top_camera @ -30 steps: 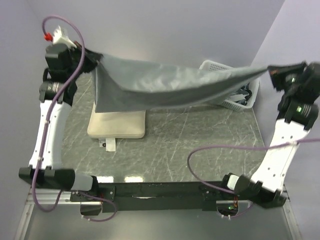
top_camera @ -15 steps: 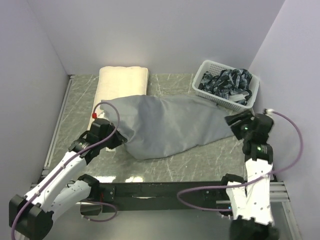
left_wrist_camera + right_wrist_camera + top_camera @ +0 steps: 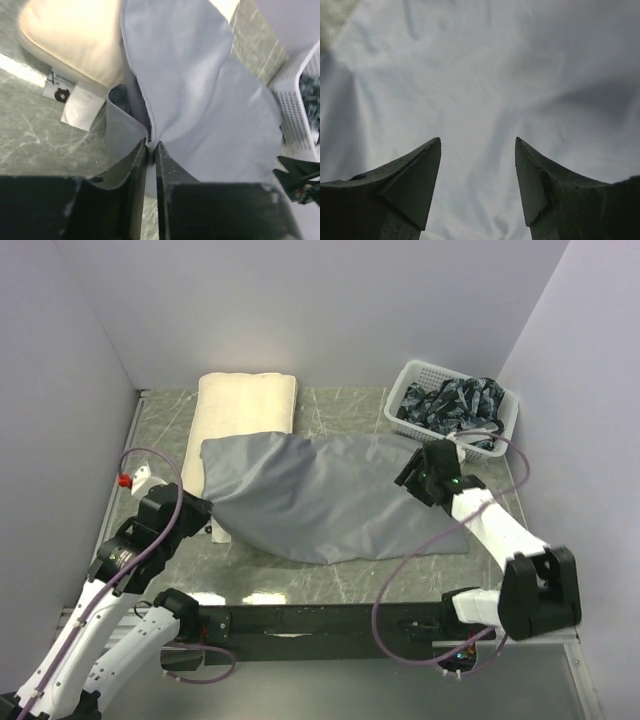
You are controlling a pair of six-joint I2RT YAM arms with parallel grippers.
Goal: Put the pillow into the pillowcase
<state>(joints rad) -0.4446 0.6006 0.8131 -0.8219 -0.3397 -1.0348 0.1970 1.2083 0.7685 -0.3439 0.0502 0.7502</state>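
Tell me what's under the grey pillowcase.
The pillowcase drapes over the near part of the pillow; its far end shows. The rest lies on the table. Anything else beneath is hidden.

The grey pillowcase (image 3: 485, 75) fills almost the whole view, a smooth cloth with soft folds and shallow creases running across it; a darker shadow lies on its right side. The right gripper (image 3: 477, 142) hangs over it with its two dark fingers (image 3: 415, 175) spread well apart. Nothing is between them but open cloth, and whether the tips touch it cannot be told. In the upper left corner a small grey-green patch shows past the grey edge: the table top, blurred.
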